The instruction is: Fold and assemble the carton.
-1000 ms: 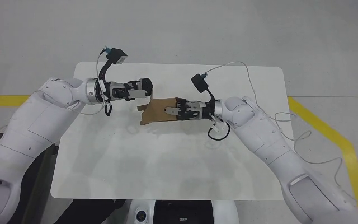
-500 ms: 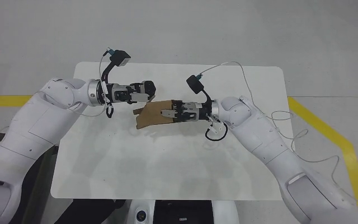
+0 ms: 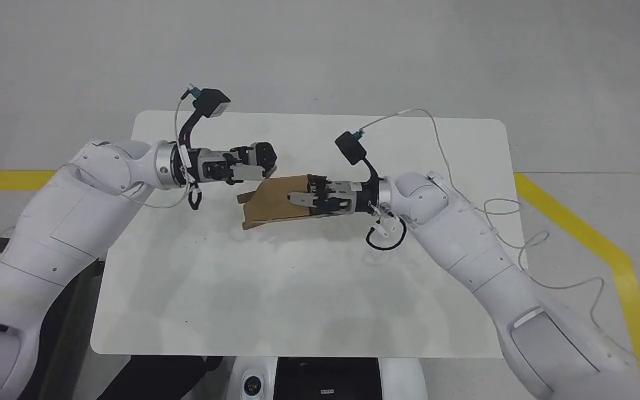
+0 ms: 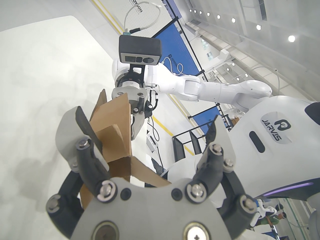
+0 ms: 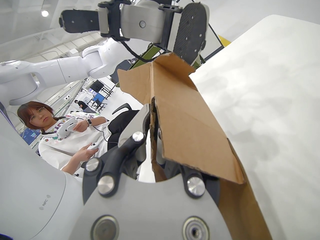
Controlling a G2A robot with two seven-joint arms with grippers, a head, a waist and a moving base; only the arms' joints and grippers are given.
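Observation:
A brown cardboard carton (image 3: pixel 272 201), partly folded with loose flaps, is held above the white table (image 3: pixel 300 300) near its far middle. My right gripper (image 3: pixel 312 196) is shut on one side panel of the carton (image 5: pixel 187 131); its fingers (image 5: pixel 146 123) clamp the panel's edge. My left gripper (image 3: pixel 263 156) is open just beyond the carton's far corner. In the left wrist view the carton (image 4: pixel 115 131) lies between the spread fingers of the left gripper (image 4: pixel 147 114), close against one pad (image 4: pixel 86 126). From the right wrist view, that gripper (image 5: pixel 135 21) spreads above the top flap.
The table's near half and both sides are bare white surface. Cables loop off both wrist cameras (image 3: pixel 345 148). Yellow floor tape (image 3: pixel 570 215) runs past the table's ends.
My right gripper has hardly moved the carton, only tilting it slightly. The left gripper has hardly moved.

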